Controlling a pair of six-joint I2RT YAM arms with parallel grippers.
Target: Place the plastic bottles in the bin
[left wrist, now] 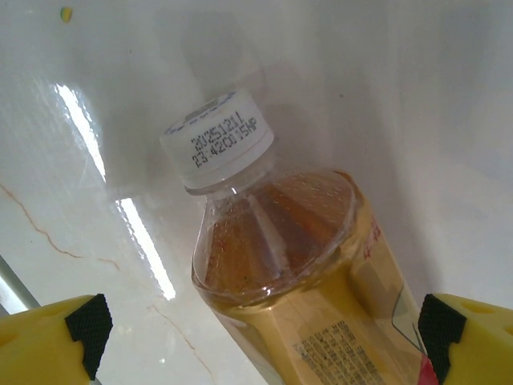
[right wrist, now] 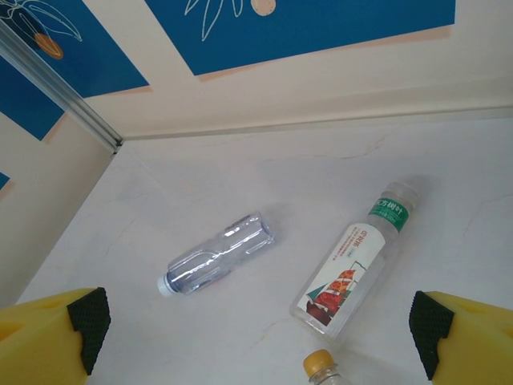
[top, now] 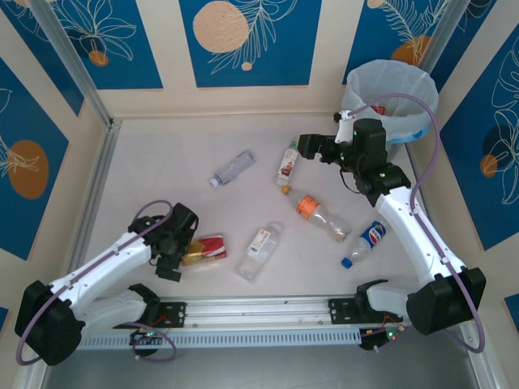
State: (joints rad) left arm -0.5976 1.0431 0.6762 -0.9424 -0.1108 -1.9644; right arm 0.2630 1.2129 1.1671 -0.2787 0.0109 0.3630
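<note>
left gripper [left wrist: 260,325]: fingers spread wide either side of the gold-label bottle [left wrist: 321,281], not closed on it; low over the near-left table [top: 162,162]
right gripper [right wrist: 258,329]: spread wide, holding nothing; raised over the far right of the table, near the bin [top: 392,96]
done: nothing gripped; bin contents hidden, count inside cannot be told
left: six lying loose on the table, most of the job judged ahead
loose stock: clear unlabelled bottle [top: 233,168]; red-and-white-label bottle [top: 287,164]; orange-label bottle [top: 321,217]; blue-label bottle [top: 365,241]; white-label bottle [top: 259,252]
materials: thin clear plastic, ribbed shoulders, some dented; white screw cap [left wrist: 216,144] with printed date code; amber liquid under the gold label
surfaces: glossy pale marbled tabletop; round bin, translucent pale-blue liner
</note>
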